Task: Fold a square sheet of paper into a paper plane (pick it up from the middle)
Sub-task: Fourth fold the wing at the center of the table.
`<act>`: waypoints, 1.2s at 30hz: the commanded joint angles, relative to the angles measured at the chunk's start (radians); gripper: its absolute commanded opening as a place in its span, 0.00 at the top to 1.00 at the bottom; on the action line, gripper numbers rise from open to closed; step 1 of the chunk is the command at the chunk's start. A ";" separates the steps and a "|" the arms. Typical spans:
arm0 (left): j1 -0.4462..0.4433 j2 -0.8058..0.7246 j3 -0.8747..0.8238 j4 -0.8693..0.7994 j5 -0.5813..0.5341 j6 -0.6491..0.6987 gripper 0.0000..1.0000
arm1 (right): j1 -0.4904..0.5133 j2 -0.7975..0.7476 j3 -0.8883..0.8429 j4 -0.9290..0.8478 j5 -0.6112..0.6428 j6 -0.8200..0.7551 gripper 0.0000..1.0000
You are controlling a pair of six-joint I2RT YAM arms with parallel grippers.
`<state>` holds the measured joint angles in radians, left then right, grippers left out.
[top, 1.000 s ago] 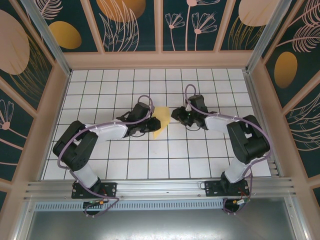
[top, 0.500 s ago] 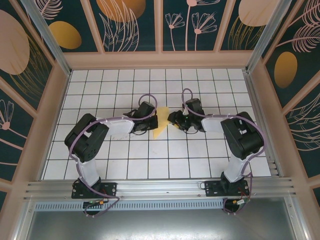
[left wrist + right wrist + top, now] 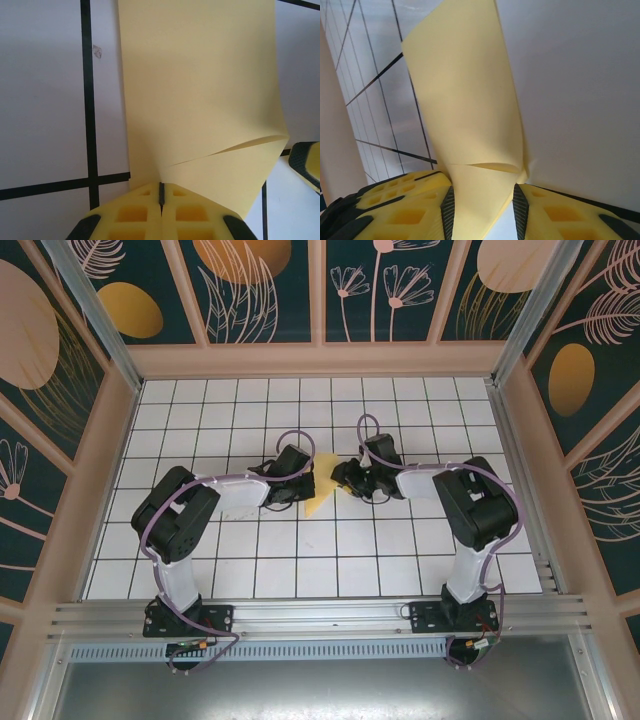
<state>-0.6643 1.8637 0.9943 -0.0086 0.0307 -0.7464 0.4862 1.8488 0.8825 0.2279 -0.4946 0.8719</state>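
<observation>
Left claw [image 3: 161, 194]: closed, with my two pads meeting on a near edge of the sheet [image 3: 200, 75]; I hold it by a pinch.
Right claw [image 3: 482, 205]: my jaws stand part-way apart with the sheet's other end between them. The paper nearly fills the gap, but I cannot tell whether it is pressed or only straddled.
Sheet, place: mid-surface [image 3: 300, 550], spanning the short gap between my two claws. It lies on the table top.
Sheet, form: bent, not flat. One flap curls over the main face in a soft roll, and my left wrist view shows its free edge running across as a shallow arc.
Done: the sheet is already folded into a narrow shape with a pointed end.
Left: I judge the roll is not yet pressed into a sharp crease. A pointed nose end can be made out, so only part of the folding remains.
Risk: thin paper held at two ends may slip or kink off-line.
</observation>
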 commanded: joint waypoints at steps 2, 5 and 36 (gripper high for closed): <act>-0.003 0.024 -0.007 -0.031 -0.028 -0.014 0.99 | 0.007 0.019 0.032 -0.035 0.020 0.012 0.62; -0.003 0.025 -0.008 -0.030 -0.024 -0.015 0.99 | 0.008 0.024 0.040 -0.045 0.024 0.010 0.62; -0.003 -0.039 0.003 -0.025 0.016 0.033 0.90 | -0.006 0.101 0.035 0.144 -0.174 0.002 0.89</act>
<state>-0.6643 1.8629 0.9943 -0.0086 0.0372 -0.7456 0.4896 1.9358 0.9073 0.3595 -0.6418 0.8875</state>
